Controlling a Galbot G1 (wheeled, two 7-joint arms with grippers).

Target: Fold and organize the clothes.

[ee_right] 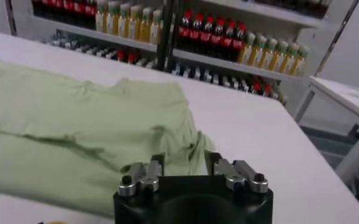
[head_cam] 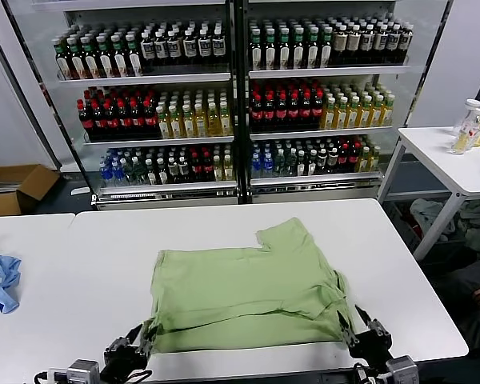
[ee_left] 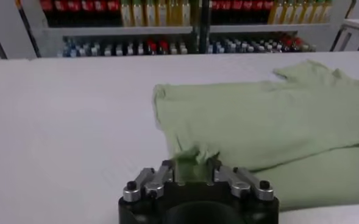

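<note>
The light green shirt (head_cam: 248, 296) lies flat on the white table (head_cam: 88, 264), its lower part folded up over the body and one sleeve pointing toward the shelves. My left gripper (head_cam: 144, 340) is at the shirt's near left corner. In the left wrist view the gripper (ee_left: 191, 165) is open, with a bunched bit of the shirt (ee_left: 258, 115) standing between its fingers. My right gripper (head_cam: 348, 332) is at the near right corner. The right wrist view shows it (ee_right: 184, 159) open too, its fingers either side of a puckered edge of the shirt (ee_right: 75, 115).
A small light-blue cloth (head_cam: 0, 280) lies at the table's far left edge. Shelves of drink bottles (head_cam: 232, 88) stand behind the table. A second white table (head_cam: 456, 160) is at the right and a cardboard box (head_cam: 12, 188) sits on the floor at the left.
</note>
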